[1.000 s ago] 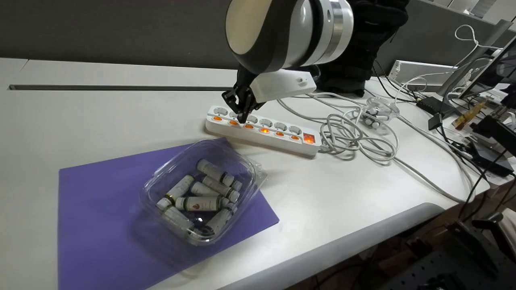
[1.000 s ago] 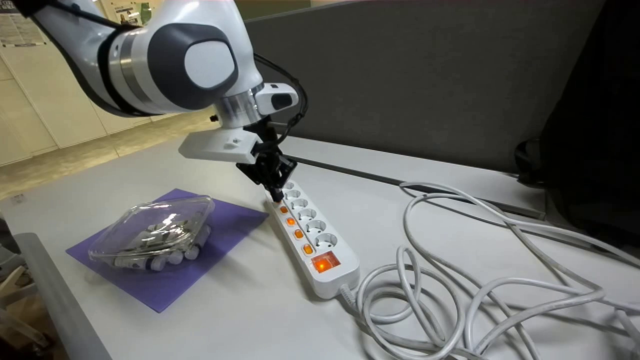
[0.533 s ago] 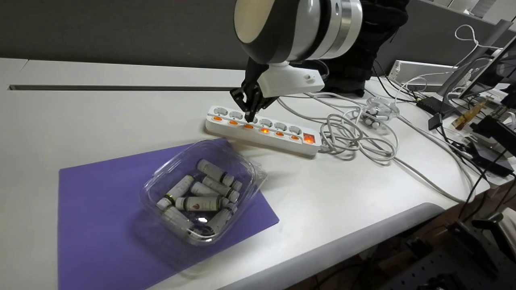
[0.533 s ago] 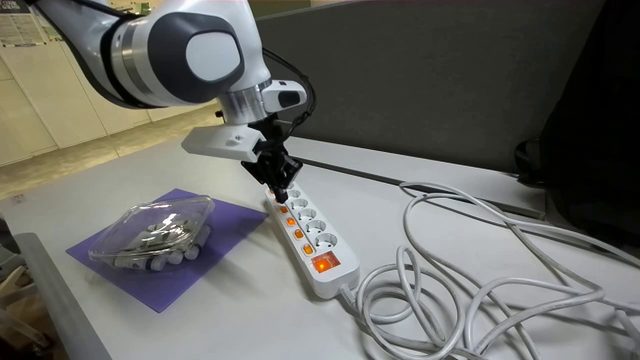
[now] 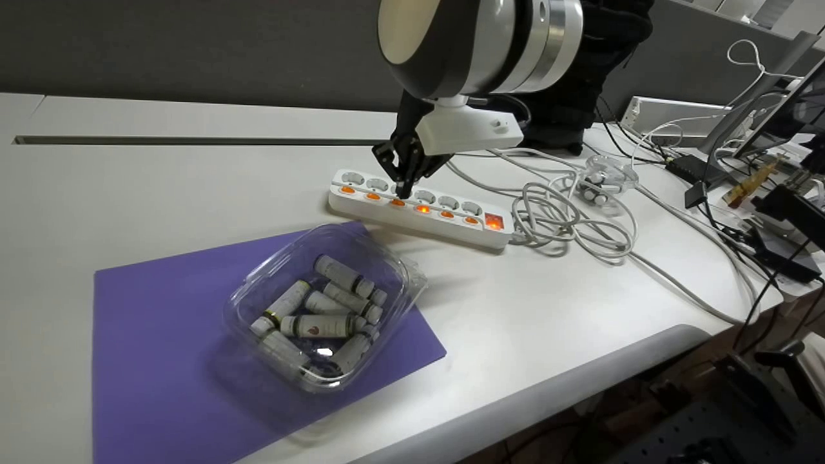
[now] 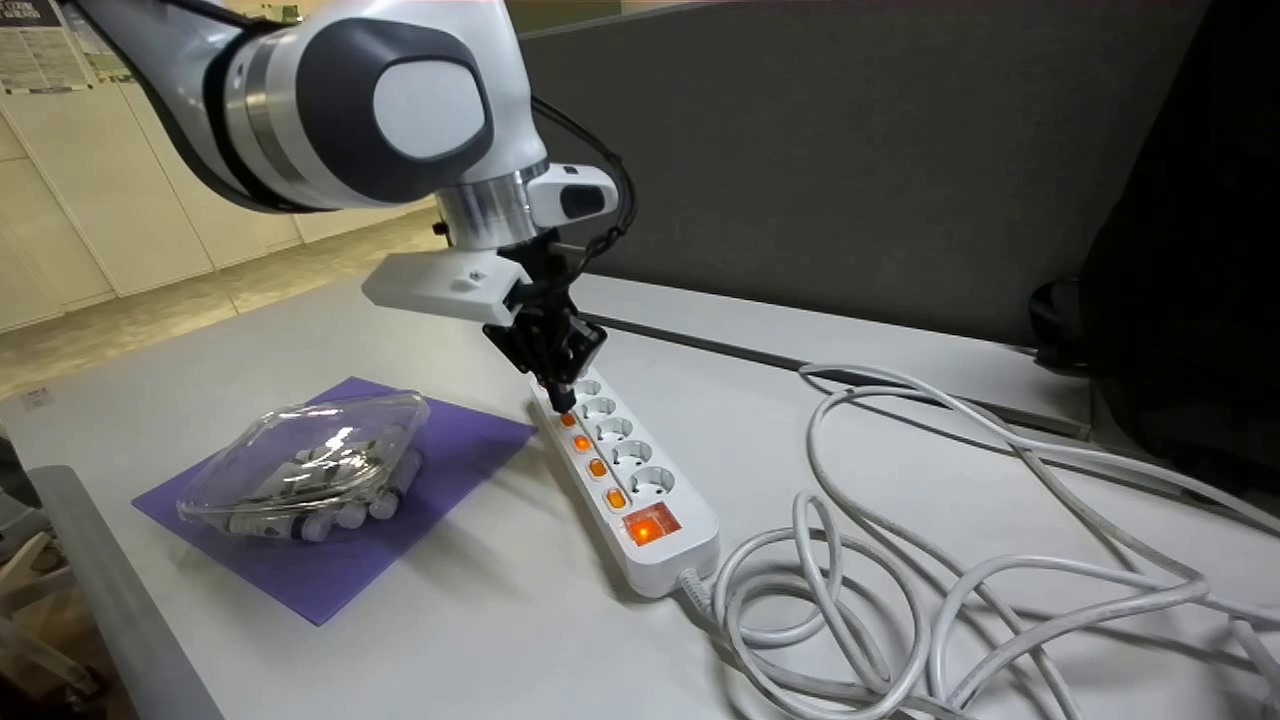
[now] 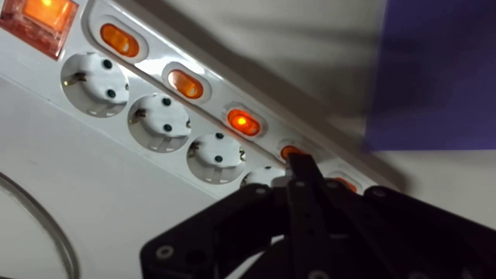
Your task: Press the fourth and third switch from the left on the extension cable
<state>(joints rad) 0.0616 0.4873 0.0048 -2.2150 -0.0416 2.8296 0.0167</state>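
Note:
The extension cable is a white power strip (image 5: 451, 237) with a row of orange switches beside its sockets; it also shows in an exterior view (image 6: 600, 500) and in the wrist view (image 7: 217, 91). The fourth switch from the left (image 5: 423, 209) glows; it also glows in the wrist view (image 7: 243, 122). The third switch (image 5: 397, 202) is dull orange, and its lower part is hidden by my fingertips in the wrist view (image 7: 288, 151). My gripper (image 7: 300, 159) is shut and empty, pointing down at the third switch, in both exterior views (image 5: 404, 192) (image 6: 562, 402). Contact cannot be told.
The large main switch (image 5: 494, 222) at the strip's right end glows. Coiled grey cable (image 5: 561, 219) lies beside that end. A clear plastic box (image 5: 322, 309) of small bottles stands on a purple sheet (image 5: 148, 348) in front. A dark partition (image 5: 193, 51) rises behind.
My gripper has moved along the strip towards the main switch, from near the second and third switches to over the third. The fourth switch stays lit.

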